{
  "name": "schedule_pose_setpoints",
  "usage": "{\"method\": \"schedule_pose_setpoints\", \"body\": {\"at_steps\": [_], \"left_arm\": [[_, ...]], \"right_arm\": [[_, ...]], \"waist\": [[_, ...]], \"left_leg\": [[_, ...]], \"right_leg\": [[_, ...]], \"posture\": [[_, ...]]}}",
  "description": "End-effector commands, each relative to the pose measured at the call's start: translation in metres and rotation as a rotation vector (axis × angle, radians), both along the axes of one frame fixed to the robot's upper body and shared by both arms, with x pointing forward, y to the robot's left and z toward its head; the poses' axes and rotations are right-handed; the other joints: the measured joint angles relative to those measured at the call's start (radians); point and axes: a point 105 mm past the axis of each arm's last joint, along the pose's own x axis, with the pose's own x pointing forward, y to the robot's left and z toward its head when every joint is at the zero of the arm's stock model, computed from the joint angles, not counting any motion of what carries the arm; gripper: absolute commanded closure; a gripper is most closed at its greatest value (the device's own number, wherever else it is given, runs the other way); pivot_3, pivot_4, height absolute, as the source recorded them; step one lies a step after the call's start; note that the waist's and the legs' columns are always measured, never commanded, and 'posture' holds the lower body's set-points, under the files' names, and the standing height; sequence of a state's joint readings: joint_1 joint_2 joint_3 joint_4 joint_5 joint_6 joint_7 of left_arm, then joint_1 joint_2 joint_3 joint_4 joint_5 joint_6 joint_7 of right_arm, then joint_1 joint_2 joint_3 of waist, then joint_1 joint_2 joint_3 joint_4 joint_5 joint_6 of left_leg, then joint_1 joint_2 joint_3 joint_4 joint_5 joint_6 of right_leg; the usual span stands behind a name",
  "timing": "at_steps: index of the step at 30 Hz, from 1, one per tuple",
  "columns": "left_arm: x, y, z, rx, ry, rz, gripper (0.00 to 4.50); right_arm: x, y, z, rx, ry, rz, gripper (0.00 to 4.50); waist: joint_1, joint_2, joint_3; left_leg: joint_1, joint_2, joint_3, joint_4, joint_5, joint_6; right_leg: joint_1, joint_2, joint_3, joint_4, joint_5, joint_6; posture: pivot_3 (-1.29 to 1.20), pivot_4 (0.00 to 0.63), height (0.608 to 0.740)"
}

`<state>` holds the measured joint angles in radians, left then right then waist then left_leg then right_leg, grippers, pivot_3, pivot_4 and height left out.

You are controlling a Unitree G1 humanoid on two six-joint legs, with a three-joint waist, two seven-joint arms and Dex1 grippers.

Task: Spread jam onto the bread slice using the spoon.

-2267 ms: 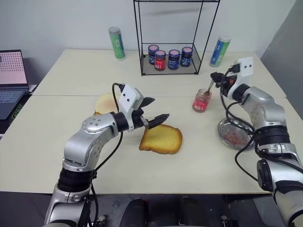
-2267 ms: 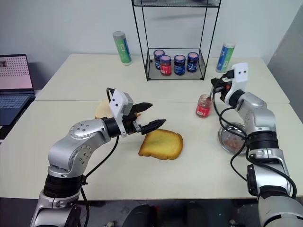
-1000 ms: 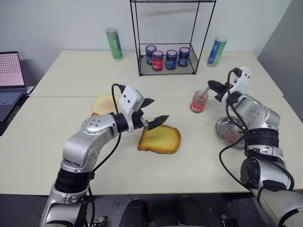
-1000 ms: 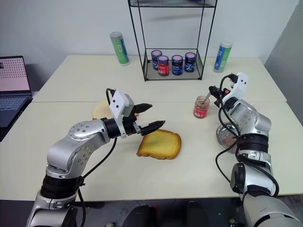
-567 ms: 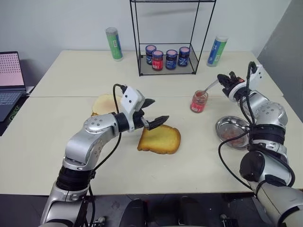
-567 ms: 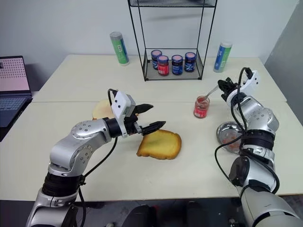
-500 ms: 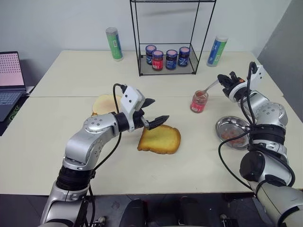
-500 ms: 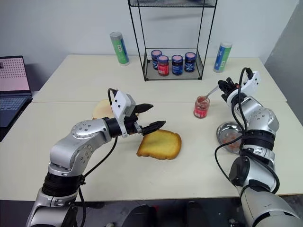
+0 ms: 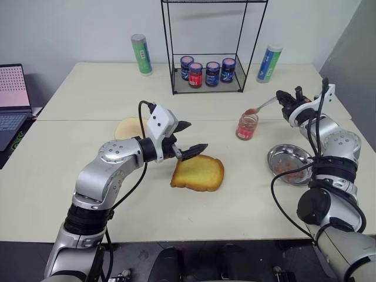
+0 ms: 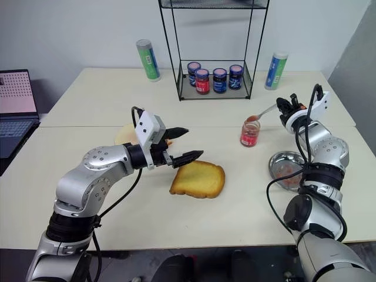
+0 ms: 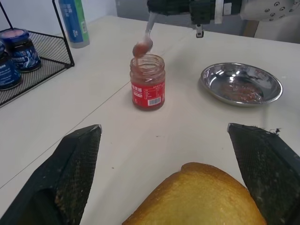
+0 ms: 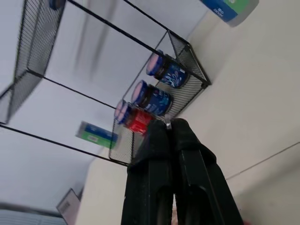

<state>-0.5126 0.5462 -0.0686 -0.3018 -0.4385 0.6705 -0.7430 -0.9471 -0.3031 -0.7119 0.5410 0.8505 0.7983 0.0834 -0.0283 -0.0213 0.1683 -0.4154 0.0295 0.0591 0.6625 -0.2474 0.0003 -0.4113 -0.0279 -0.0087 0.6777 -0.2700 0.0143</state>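
From the head view we see the right tool [image 9: 285,98] clamped on the spoon [image 9: 262,106], its bowl just above the jam [image 9: 247,126] at two o'clock on the bench [image 9: 70,176]. The left tool [image 9: 191,140] gapes wide over the bread slice [image 9: 198,174] at centre.

In the left wrist view, the spoon's bowl hovers over the open jar.

In the right wrist view, both fingers [image 12: 154,187] press together.

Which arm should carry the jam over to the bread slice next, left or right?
Right. The right hand is shut on the spoon, whose bowl carries jam just above the open jam jar. The left hand is open, hovering by the bread slice.
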Motion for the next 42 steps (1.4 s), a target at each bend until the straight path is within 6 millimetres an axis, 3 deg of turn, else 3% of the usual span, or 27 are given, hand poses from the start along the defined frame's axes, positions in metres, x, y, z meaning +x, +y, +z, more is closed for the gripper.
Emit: {"method": "schedule_pose_setpoints", "body": {"at_steps": [1,6,11,15,21,27,32,35,42], "left_arm": [[-0.001,0.008,0.020,-0.018,-0.060,-0.005,0.00],[-0.004,0.024,0.029,-0.020,-0.088,-0.010,0.00],[-0.028,0.046,0.027,-0.001,-0.043,-0.015,0.00],[-0.056,0.065,0.013,0.022,0.043,0.014,0.00],[-0.097,0.078,-0.012,0.051,0.159,0.076,0.00],[-0.110,0.082,-0.014,0.021,0.167,0.146,0.00],[-0.112,0.089,0.001,-0.043,0.133,0.185,0.00],[-0.116,0.099,0.023,-0.217,0.098,0.221,0.00],[-0.128,0.110,0.019,-0.199,0.174,0.241,0.00]], "right_arm": [[-0.008,-0.001,0.024,0.045,-0.089,0.002,4.46],[-0.015,0.025,0.041,0.060,-0.139,0.082,4.46],[-0.034,0.081,0.047,-0.013,-0.167,0.283,4.46],[-0.055,0.125,0.030,-0.080,-0.144,0.460,4.46],[-0.078,0.165,-0.010,-0.172,-0.073,0.607,4.46],[-0.079,0.174,-0.039,-0.251,-0.036,0.640,4.46],[-0.080,0.176,-0.049,-0.289,-0.039,0.654,4.46],[-0.079,0.177,-0.059,-0.308,-0.028,0.652,4.46],[-0.075,0.177,-0.074,-0.338,-0.014,0.653,4.46]], "waist": [[0.000,0.000,0.000],[-0.003,0.000,0.000],[-0.007,0.001,0.001],[-0.006,0.001,0.001],[0.001,0.001,0.001],[0.003,0.000,0.000],[-0.001,0.000,0.000],[-0.002,0.000,0.000],[-0.003,0.000,0.000]], "left_leg": [[0.000,0.000,0.000,0.000,0.000,0.000],[0.000,0.000,0.000,0.000,0.000,0.000],[-0.001,0.001,0.000,-0.001,0.000,0.000],[-0.002,0.002,0.000,-0.002,0.000,0.000],[-0.002,0.001,-0.001,-0.002,0.000,0.000],[-0.001,0.000,-0.002,-0.001,0.000,0.000],[-0.001,0.001,-0.002,-0.001,0.000,0.000],[-0.001,0.001,-0.002,-0.001,0.000,0.000],[-0.001,0.001,-0.002,-0.001,0.000,0.000]], "right_leg": [[0.000,0.000,0.000,0.000,0.000,0.000],[-0.001,0.000,0.000,0.000,0.000,0.000],[-0.002,0.000,0.000,0.000,0.000,0.000],[-0.003,0.000,0.000,0.000,-0.001,-0.001],[-0.003,-0.001,-0.001,0.000,-0.001,-0.002],[-0.002,-0.002,-0.002,0.000,-0.001,-0.002],[-0.002,-0.001,-0.002,0.000,-0.001,-0.002],[-0.003,-0.001,-0.002,0.000,-0.001,-0.002],[-0.003,-0.001,-0.002,0.000,-0.002,-0.002]], "posture": [[0.00,0.150,0.740],[0.00,0.150,0.740],[0.00,0.150,0.740],[0.00,0.150,0.740],[0.00,0.150,0.740],[0.00,0.150,0.740],[0.00,0.150,0.740],[0.00,0.150,0.740],[0.00,0.150,0.740]]}}
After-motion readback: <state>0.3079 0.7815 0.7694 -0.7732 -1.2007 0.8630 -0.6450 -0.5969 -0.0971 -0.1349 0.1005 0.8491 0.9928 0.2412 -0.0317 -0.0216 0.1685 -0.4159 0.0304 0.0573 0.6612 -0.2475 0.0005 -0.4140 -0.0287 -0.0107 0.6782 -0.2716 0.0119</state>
